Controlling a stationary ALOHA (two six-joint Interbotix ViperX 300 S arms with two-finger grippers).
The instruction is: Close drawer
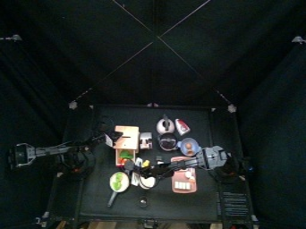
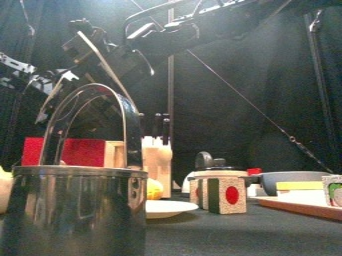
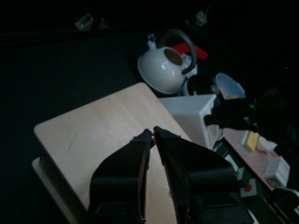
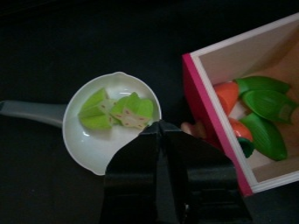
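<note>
- The left gripper (image 3: 153, 133) hovers over the pale wooden top (image 3: 100, 131) of the cabinet, on the far side of it from the drawer's pink front. It looks placed there to steady the cabinet so that a push does not slide the whole box. Whether its jaws are open or closed cannot be told.
- A white kettle (image 3: 163, 68) stands beyond the cabinet, well apart from the drawer and out of the way of any push.
- The drawer (image 4: 208, 105), the task's thing, is still pulled out. Its pink front faces the right arm and the open tray shows toy vegetables (image 4: 267, 114) lying inside, green leaves over orange pieces.
- A white pan (image 4: 105, 118) holding green cut pieces lies just beside the drawer's front. Its long handle points away from the drawer, and the bowl leaves only a narrow lane to reach in.
- The right gripper (image 4: 163, 129) sits in that lane, tips just beside the pink front, apparently lined up to press it inward. Its jaws look drawn near each other, but open or closed cannot be told, and nothing is seen between them.
</note>
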